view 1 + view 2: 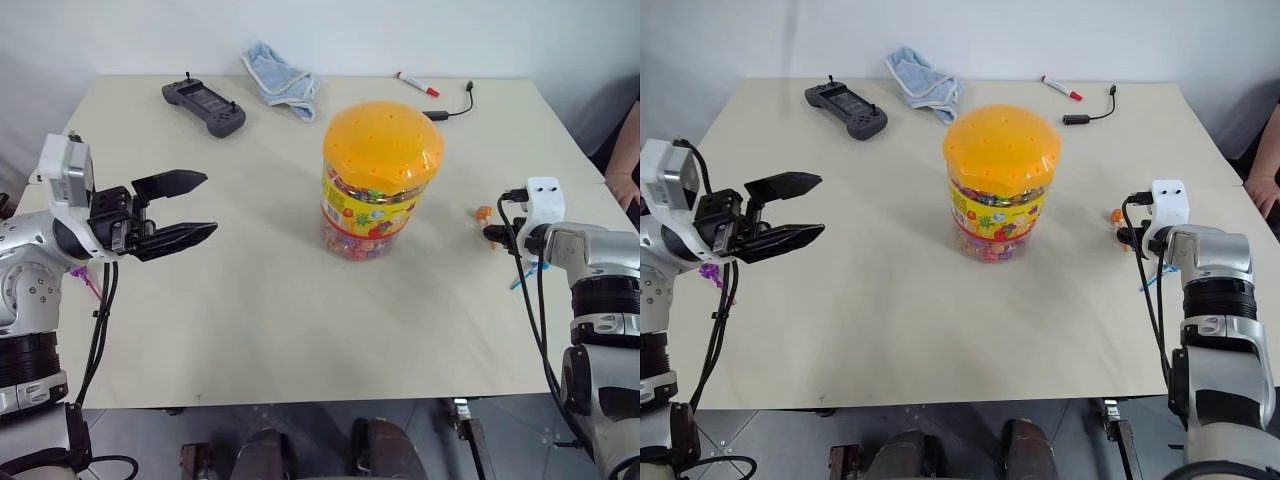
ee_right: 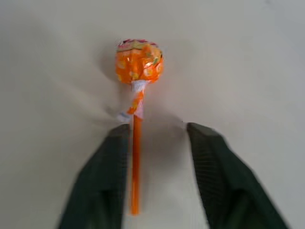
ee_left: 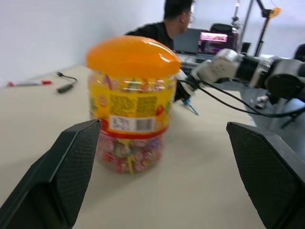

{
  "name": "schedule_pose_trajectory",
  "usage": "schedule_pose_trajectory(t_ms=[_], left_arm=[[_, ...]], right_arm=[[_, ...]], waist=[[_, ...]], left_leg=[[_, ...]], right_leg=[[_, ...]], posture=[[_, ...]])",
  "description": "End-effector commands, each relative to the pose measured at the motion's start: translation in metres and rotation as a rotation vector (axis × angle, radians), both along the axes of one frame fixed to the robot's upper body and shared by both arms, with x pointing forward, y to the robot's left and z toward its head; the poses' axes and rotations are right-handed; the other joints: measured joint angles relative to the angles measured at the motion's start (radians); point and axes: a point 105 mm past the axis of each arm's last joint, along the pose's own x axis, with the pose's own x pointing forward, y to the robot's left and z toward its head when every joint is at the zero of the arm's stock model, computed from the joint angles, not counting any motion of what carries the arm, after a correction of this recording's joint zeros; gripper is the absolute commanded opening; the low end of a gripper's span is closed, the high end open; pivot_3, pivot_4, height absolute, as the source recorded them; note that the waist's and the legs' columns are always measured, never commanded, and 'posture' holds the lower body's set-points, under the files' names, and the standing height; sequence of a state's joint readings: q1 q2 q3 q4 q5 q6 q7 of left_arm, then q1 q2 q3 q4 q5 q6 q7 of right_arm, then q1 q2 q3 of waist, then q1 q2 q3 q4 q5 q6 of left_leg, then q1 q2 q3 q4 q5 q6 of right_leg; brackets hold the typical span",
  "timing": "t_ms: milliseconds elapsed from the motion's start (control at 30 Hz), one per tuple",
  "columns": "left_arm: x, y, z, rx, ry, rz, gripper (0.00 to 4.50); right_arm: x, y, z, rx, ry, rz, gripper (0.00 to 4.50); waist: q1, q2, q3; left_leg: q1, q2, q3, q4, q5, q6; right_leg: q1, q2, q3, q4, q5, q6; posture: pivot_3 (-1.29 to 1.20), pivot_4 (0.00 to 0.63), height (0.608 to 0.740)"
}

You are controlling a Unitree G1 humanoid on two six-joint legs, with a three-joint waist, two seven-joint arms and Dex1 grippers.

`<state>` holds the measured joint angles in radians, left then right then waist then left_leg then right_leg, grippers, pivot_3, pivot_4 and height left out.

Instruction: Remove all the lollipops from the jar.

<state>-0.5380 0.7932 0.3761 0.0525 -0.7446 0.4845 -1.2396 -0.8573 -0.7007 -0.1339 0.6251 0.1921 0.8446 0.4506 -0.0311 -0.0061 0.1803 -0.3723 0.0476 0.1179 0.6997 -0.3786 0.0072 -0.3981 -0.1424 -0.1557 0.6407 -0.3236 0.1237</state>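
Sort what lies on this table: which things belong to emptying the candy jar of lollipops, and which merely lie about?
Job: candy jar; orange lollipop; blue-stick lollipop; purple lollipop.
Lying about: handheld controller; blue cloth; red marker; black cable.

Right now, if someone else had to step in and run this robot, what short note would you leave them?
Left gripper: fingers wide open, holding nothing, raised left of the big clear plastic jar with the orange domed lid.
Right gripper: fingers apart, the orange lollipop on its orange stick lying on the table between them.
Done: purple lollipop by the left arm, blue-stick lollipop by the right arm.
Left: no lollipop stands on the lid; draw the right arm back.
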Motion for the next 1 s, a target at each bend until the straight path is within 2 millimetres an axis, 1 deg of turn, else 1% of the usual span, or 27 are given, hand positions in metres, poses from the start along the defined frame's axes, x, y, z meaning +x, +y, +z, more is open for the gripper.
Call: schedule_pose_trajectory(t_ms=[33,133,267,333,433,467,533,600,700,733,767,833,967,1000], left_arm=[[-0.002,0.004,0.003,-0.032,-0.001,0.045,4.50],[-0.001,0.007,-0.004,-0.037,0.055,0.077,4.50],[0.002,0.012,-0.015,-0.037,0.119,0.149,4.50],[0.003,0.012,-0.019,-0.038,0.147,0.164,4.50],[0.003,0.010,-0.028,-0.025,0.154,0.180,4.50],[0.002,0.009,-0.031,-0.027,0.164,0.167,4.50],[-0.001,0.008,-0.038,-0.028,0.194,0.157,4.50],[-0.004,0.009,-0.045,-0.022,0.198,0.154,4.50],[-0.011,0.014,-0.056,-0.016,0.238,0.156,4.50],[-0.016,0.017,-0.062,-0.001,0.253,0.168,4.50],[-0.019,0.020,-0.066,0.011,0.261,0.176,4.50],[-0.023,0.023,-0.071,0.023,0.278,0.192,4.50],[-0.032,0.026,-0.081,0.026,0.278,0.235,4.50],[-0.033,0.025,-0.082,0.016,0.288,0.239,4.50]], right_arm=[[-0.009,0.002,0.030,-0.002,-0.087,0.083,3.50],[-0.023,0.009,0.048,-0.012,-0.152,0.182,4.49],[-0.047,0.019,0.071,-0.016,-0.253,0.332,4.49],[-0.059,0.031,0.074,-0.024,-0.283,0.440,4.49],[-0.093,0.071,0.063,0.001,-0.272,0.746,4.49],[-0.101,0.082,0.060,0.010,-0.280,0.822,4.49],[-0.114,0.100,0.051,0.015,-0.329,0.953,4.49],[-0.125,0.114,0.033,-0.006,-0.344,1.081,4.49],[-0.135,0.121,-0.009,-0.093,-0.234,1.212,4.49],[-0.136,0.124,-0.020,-0.090,-0.250,1.237,4.49],[-0.137,0.126,-0.025,-0.084,-0.272,1.251,4.49],[-0.134,0.128,-0.030,-0.066,-0.309,1.243,4.49],[-0.136,0.123,-0.046,-0.038,-0.273,1.243,4.49],[-0.133,0.122,-0.046,-0.045,-0.287,1.210,4.49]], waist=[[0.001,0.000,0.000],[0.003,0.000,0.000],[0.007,0.000,0.000],[0.009,0.000,0.000],[0.013,0.000,0.000],[0.014,0.000,0.000],[0.017,0.000,0.000],[0.018,0.000,0.000],[0.026,0.000,0.000],[0.027,0.000,0.000],[0.027,0.000,0.000],[0.028,0.000,0.000],[0.032,0.000,0.000],[0.032,0.000,0.000]], left_leg=[[0.000,0.000,0.000,0.000,0.000,0.000],[0.000,0.000,0.000,0.000,0.000,0.000],[0.000,0.000,0.000,0.000,0.000,0.000],[0.000,0.000,0.000,0.000,0.000,0.000],[0.000,0.000,0.000,0.000,0.000,0.000],[0.000,0.000,0.000,0.000,0.000,0.000],[0.000,0.000,0.001,0.000,0.000,0.000],[0.000,0.000,0.001,0.000,0.000,0.000],[0.002,0.000,0.001,0.000,0.000,0.000],[0.001,0.000,0.002,0.000,0.000,0.000],[0.002,0.000,0.002,0.000,0.000,0.000],[0.002,0.000,0.002,0.000,0.000,0.000],[0.002,0.000,0.001,0.002,0.000,0.000],[0.002,0.000,0.000,0.002,0.000,0.000]], right_leg=[[0.000,0.000,0.000,0.000,0.000,0.000],[0.000,0.000,0.000,0.000,0.000,0.000],[0.000,0.000,0.000,-0.001,0.000,0.000],[0.000,0.000,0.000,-0.001,0.000,0.000],[0.000,0.000,0.000,-0.002,0.000,0.000],[0.000,0.000,0.000,-0.003,0.000,0.000],[0.000,0.000,0.000,-0.003,0.000,0.000],[0.001,0.000,0.001,-0.004,0.000,0.000],[0.002,0.000,0.001,-0.004,0.000,0.000],[0.002,0.000,0.001,-0.004,0.000,0.000],[0.002,0.000,0.001,-0.005,0.000,0.000],[0.002,0.000,0.001,-0.005,0.000,0.000],[0.003,0.000,0.000,-0.005,0.000,0.000],[0.004,0.000,0.000,-0.004,0.000,0.000]], posture=[[0.00,0.150,0.740],[0.00,0.150,0.740],[0.00,0.150,0.740],[0.00,0.150,0.740],[0.00,0.150,0.740],[0.00,0.150,0.740],[0.00,0.150,0.740],[0.00,0.150,0.740],[0.00,0.150,0.740],[0.00,0.150,0.740],[0.00,0.150,0.740],[0.00,0.150,0.740],[0.00,0.150,0.740],[0.00,0.150,0.740]])
